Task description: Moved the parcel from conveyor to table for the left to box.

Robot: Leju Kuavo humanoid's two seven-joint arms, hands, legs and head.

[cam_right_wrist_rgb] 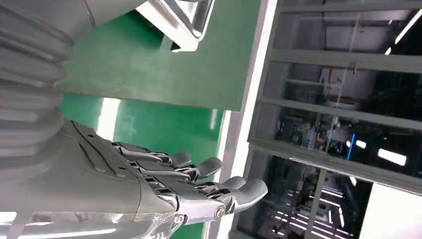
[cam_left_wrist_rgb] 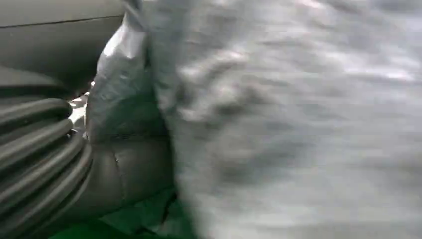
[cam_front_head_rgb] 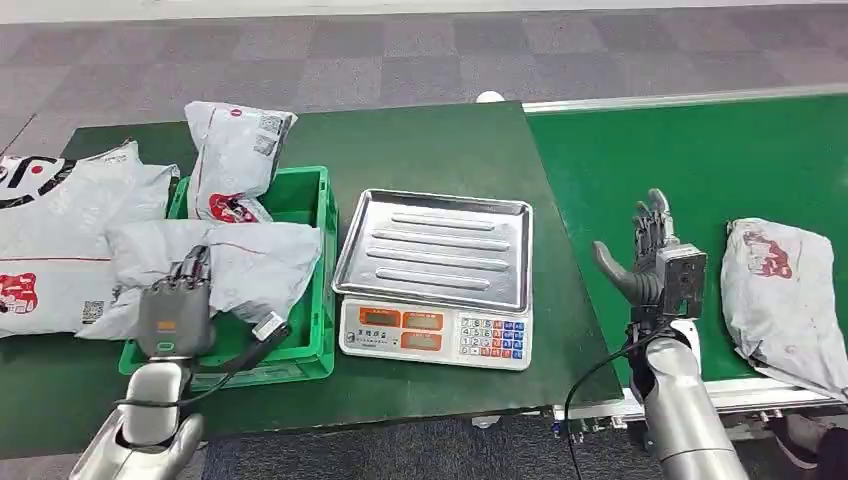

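Green crate left of scale: two grey bags there, left hand on near one, grip unclear. Parcel on conveyor, far right. Right hand just left, fingers spread, holding nothing.

The parcel is crinkly grey plastic, a bit shiny. The tray is shiny ridged metal. The crate is smooth green plastic. The table looks soft and dull.

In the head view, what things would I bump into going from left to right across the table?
Big grey parcels → green bin → scale with silver tray → right robot hand → grey parcel on the conveyor.
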